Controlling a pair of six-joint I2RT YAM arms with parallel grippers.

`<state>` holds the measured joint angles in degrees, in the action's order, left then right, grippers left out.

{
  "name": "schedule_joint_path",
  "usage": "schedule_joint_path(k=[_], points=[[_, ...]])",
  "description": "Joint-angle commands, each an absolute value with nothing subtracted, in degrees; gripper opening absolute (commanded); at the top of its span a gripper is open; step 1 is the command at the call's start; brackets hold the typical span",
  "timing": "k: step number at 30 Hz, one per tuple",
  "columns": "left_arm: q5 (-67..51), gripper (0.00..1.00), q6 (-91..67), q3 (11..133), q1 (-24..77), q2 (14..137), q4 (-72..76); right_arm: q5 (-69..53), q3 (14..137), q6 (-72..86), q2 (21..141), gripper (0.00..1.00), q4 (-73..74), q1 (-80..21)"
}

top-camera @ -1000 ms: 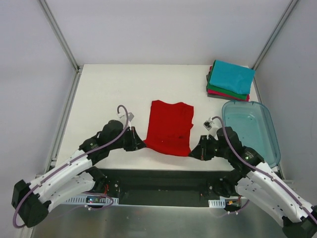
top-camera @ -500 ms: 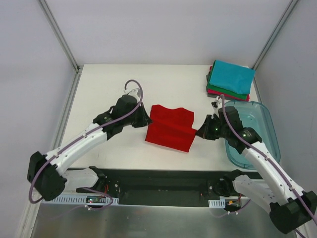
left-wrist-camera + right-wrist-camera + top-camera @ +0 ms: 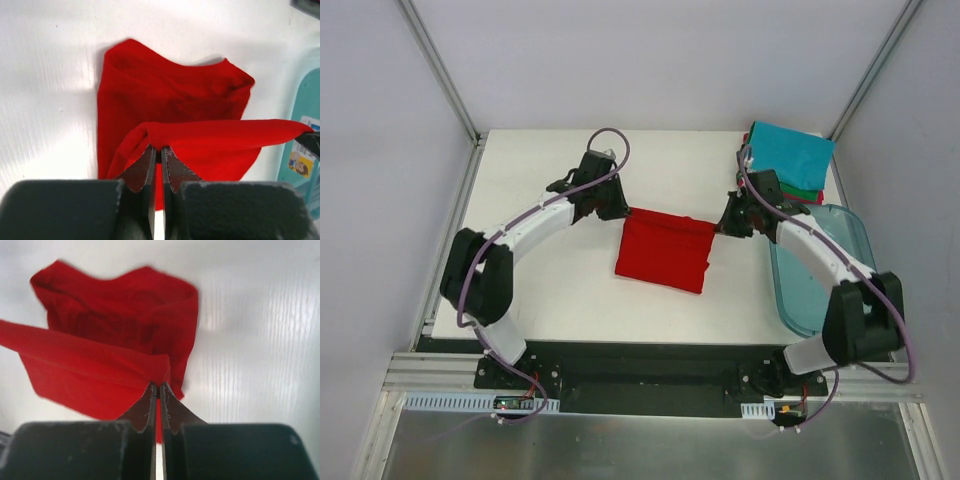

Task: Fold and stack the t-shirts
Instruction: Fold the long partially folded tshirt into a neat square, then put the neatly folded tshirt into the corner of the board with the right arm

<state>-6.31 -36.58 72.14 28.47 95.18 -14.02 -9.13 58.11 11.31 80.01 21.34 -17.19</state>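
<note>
One red t-shirt point(image 3: 662, 258) lies mid-table point(image 3: 540, 290), doubled over. The clear bluish tub point(image 3: 825, 275) sits to its right, apart from it. At the shirt's far edge, the left gripper point(image 3: 622, 210) is clenched on the upper layer's left corner and the right gripper point(image 3: 721, 224) on its right corner. The edge is taut between them, lifted off the lower layer. Far right corner: folded stack point(image 3: 785, 160), teal on top, green and crimson-pink beneath.
</note>
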Motion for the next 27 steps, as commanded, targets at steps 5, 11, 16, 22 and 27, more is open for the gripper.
schedule_joint_path(k=[5, 11, 16, 22, 27], points=[[-9.76, 0.48, -33.58, 80.59, 23.47, 105.64, -14.85, -5.01, 72.15, 7.83, 96.85, 0.27, 22.06, -15.03], [-8.09, 0.99, -33.57, 76.39, 23.38, 100.04, -15.12, -6.86, 71.64, 5.45, 94.67, 0.77, 26.01, -15.99], [-9.13, 0.99, -34.02, 70.58, 23.38, 95.01, -14.15, -6.5, 61.9, 10.27, 90.8, 0.79, 25.15, -19.59], [-14.41, 0.99, -33.57, 67.15, 23.29, 95.1, -14.06, -6.51, 56.34, 14.59, 91.05, 0.75, 19.69, -21.71], [-14.59, 0.99, -33.75, 63.9, 23.38, 93.26, -14.06, -4.75, 57.92, 15.38, 95.44, 0.63, 20.04, -23.02]])
